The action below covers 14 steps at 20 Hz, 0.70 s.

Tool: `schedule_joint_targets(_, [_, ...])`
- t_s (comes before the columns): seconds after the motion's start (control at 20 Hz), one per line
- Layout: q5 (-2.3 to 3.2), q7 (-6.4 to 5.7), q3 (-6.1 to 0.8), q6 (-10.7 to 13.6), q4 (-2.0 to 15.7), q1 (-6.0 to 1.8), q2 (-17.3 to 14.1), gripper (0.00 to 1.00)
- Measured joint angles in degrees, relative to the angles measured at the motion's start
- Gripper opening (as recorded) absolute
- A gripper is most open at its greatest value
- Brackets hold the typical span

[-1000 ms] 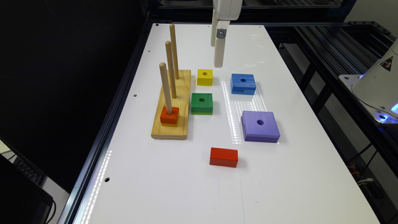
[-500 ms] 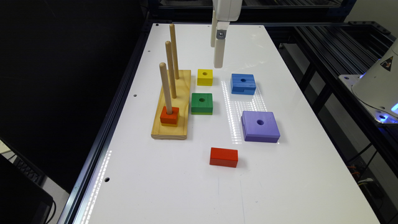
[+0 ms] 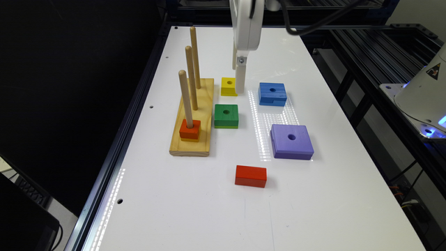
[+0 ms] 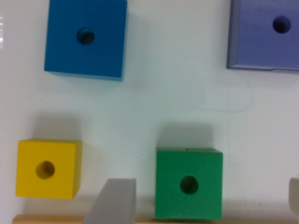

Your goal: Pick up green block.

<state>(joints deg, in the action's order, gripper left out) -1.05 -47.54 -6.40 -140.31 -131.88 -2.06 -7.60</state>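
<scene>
- Table (image 3: 313, 209): white top, blocks spread out; nothing stacked on the target.
- Peg board (image 3: 205, 104): wooden base with three upright pegs, just beside the green block on the exterior view's left. Its edge shows in the wrist view (image 4: 46, 218) touching or nearly touching the block's side. Judgement: closing across that axis risks a finger hitting the board.
- Purple block (image 3: 292, 141) and blue block (image 3: 272, 93): well apart from the target, no clearance issue.
- Green block (image 3: 226, 115) (image 4: 188, 183): flat on the table, square to the frame, centre hole up, between the peg board and the purple block, near the yellow block (image 3: 229, 86).
- Gripper (image 3: 239, 82) (image 4: 201, 200): hangs above the table, roughly over the target. Wrist view shows one grey finger (image 4: 112, 201) on one side of the green block and a sliver of the other at the frame edge, so the jaws stand spread wide, holding nothing.
- Step in hand, by judgement: approach and align. Centre the block between the fingers, keep the closing axis parallel to the board's edge, descend straight, close on the two free faces.
</scene>
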Motion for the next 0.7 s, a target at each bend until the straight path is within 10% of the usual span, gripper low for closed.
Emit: schedule_joint_targets(0.7, [0.02,0.00,0.01,-2.4,0.00,0.00,-2.9,1.00])
